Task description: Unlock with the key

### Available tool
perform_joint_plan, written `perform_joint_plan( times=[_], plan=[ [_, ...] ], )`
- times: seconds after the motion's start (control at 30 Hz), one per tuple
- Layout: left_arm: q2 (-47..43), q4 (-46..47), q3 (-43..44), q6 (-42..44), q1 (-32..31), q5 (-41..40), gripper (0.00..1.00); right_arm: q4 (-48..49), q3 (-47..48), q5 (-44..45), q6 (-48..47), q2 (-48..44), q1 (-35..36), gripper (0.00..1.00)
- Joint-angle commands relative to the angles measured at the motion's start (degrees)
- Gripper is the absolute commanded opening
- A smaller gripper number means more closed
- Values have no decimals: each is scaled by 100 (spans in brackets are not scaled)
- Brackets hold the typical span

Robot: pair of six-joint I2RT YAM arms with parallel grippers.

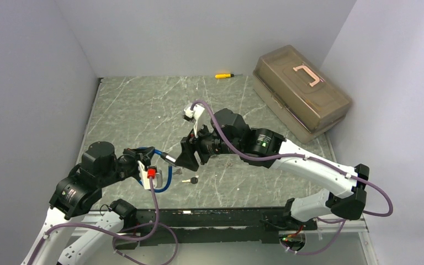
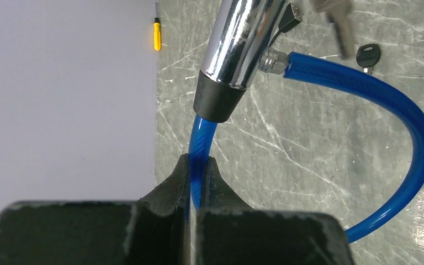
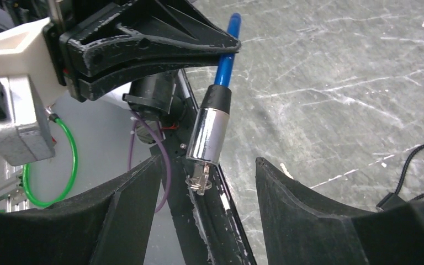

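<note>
Blue cable (image 2: 201, 138) pinched, key (image 3: 197, 185) in the chrome barrel (image 3: 210, 132), lock not yet open.
Our left gripper (image 2: 199, 165) is pressed tight on the blue cable, holding the chrome barrel up. Our right gripper (image 3: 208, 161) stands spread either side of the barrel, gripping nothing. The cable's far end looks still seated in the barrel, so we judge that turning the key and pulling the cable free remain.

Blue looped cable lock (image 2: 419, 138) with chrome barrel (image 2: 243, 38); black-headed key (image 2: 367, 55) just beside

Yellow screwdriver (image 1: 224, 75) far back — brown toolbox (image 1: 301, 94) to its right.
</note>
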Motion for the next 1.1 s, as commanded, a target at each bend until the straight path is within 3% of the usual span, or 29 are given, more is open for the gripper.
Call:
perform_joint_plan(
  times=[0.0, 0.3, 0.47, 0.7, 0.87, 0.9, 0.93, 1.0, 1.07],
  plan=[
    [68, 372, 247, -132, -23, 99, 0, 208, 216, -241, -136, -60, -15, 65],
    [84, 369, 316, -91, -29, 117, 0, -30, 486, -272, -253, 397, -5, 66],
    [100, 396, 393, -102, -32, 126, 0, -128, 652, -306, -328, 660, -6, 61],
    [70, 369, 402, -71, -32, 115, 0, -142, 740, -376, -348, 794, -4, 43],
    [63, 311, 437, -107, -32, 205, 0, -135, 843, -337, -390, 839, -7, 11],
    [74, 285, 460, -145, -32, 250, 3, -134, 850, -327, -406, 830, -4, 2],
    [82, 260, 508, -220, -30, 299, 14, -135, 851, -318, -435, 819, 6, 0],
    [139, 278, 631, -602, -32, 401, 44, -181, 860, -340, -525, 795, 3, 0],
    [245, 242, 820, -1076, -25, 507, 58, -253, 869, -365, -634, 747, 14, 0]
  ],
)
